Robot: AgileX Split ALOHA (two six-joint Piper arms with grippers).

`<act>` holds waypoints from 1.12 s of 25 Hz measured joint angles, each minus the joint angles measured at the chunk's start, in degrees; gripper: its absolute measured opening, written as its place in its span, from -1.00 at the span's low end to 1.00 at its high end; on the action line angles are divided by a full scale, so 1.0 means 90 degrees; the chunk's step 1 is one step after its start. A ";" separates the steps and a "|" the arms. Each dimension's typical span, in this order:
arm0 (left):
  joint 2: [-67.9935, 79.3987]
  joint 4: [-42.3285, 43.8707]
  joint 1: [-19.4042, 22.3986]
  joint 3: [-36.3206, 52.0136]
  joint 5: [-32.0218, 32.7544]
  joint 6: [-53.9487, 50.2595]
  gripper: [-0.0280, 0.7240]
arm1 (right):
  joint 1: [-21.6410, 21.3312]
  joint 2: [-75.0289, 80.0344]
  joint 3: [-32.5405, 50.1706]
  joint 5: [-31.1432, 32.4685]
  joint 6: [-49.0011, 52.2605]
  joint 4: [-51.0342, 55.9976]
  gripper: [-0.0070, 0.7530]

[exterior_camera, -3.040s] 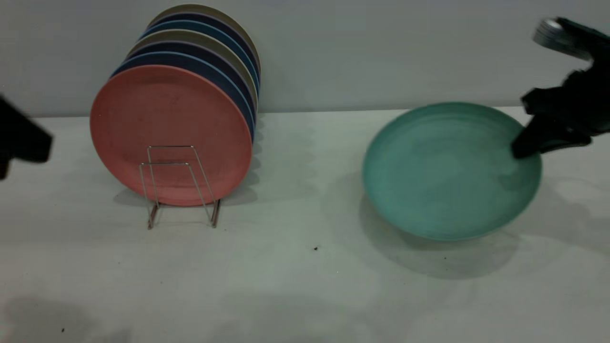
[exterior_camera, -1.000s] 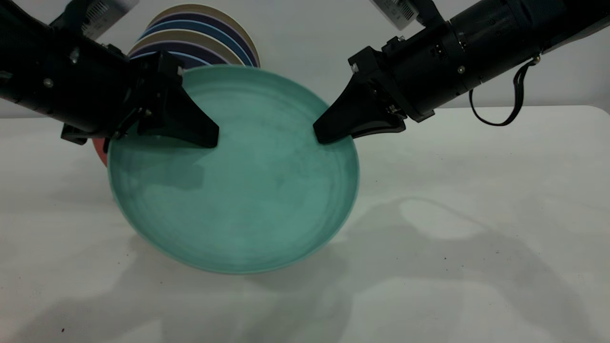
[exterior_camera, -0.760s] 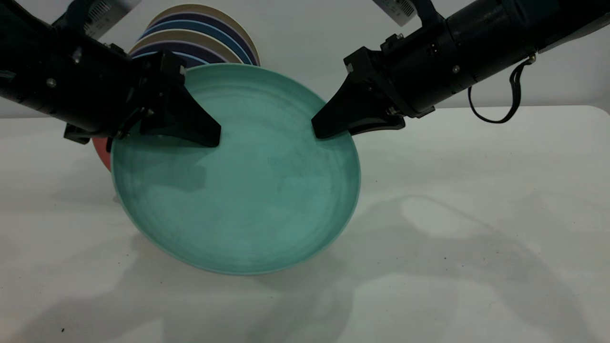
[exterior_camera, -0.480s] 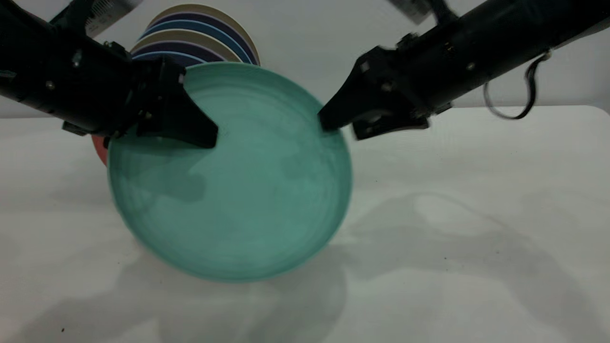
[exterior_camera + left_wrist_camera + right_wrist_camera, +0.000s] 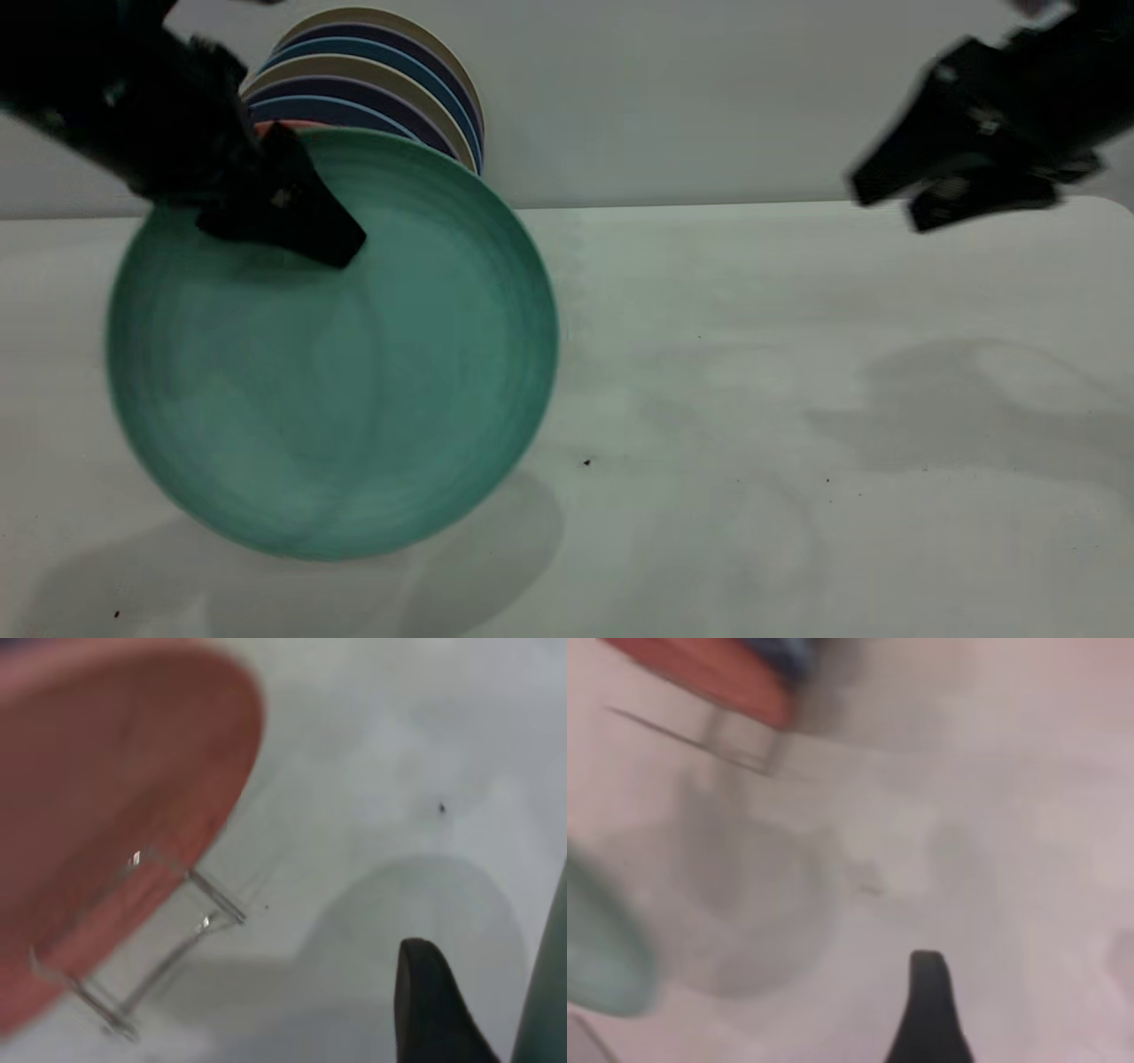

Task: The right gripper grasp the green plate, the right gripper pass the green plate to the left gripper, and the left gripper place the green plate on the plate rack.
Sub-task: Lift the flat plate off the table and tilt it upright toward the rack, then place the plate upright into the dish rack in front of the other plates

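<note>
My left gripper (image 5: 330, 250) is shut on the upper rim of the green plate (image 5: 337, 381) and holds it tilted above the table at the left, in front of the racked plates. In the left wrist view one finger (image 5: 432, 1010) shows beside the green plate's edge (image 5: 551, 992). My right gripper (image 5: 886, 199) is open and empty, high at the far right, well away from the plate. The plate rack is hidden behind the green plate in the exterior view. Its wire loops (image 5: 164, 930) show in the left wrist view below the salmon plate (image 5: 97, 815).
Several dark blue and beige plates (image 5: 390, 80) stand in the rack behind the salmon plate against the back wall. The white table (image 5: 753, 399) stretches to the right, with its corner at the far right.
My right gripper has let go of the green plate and pulled back to the far right. My left gripper has carried the plate to the left, in front of the rack.
</note>
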 joint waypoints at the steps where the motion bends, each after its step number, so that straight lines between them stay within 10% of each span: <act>1: 0.0000 0.0476 0.0000 -0.0238 0.0296 0.0006 0.01 | -0.0136 0.0000 0.0000 -0.0050 0.0116 -0.0177 0.56; 10: 0.0000 0.3848 0.0000 -0.2049 0.1652 0.0030 0.01 | -0.0607 0.0000 0.0000 -0.0378 0.0527 -0.0581 0.50; 28: 0.0227 0.3940 0.0000 -0.2374 -0.0184 0.1452 0.01 | -0.0607 0.0000 0.0000 -0.0378 0.0540 -0.0589 0.50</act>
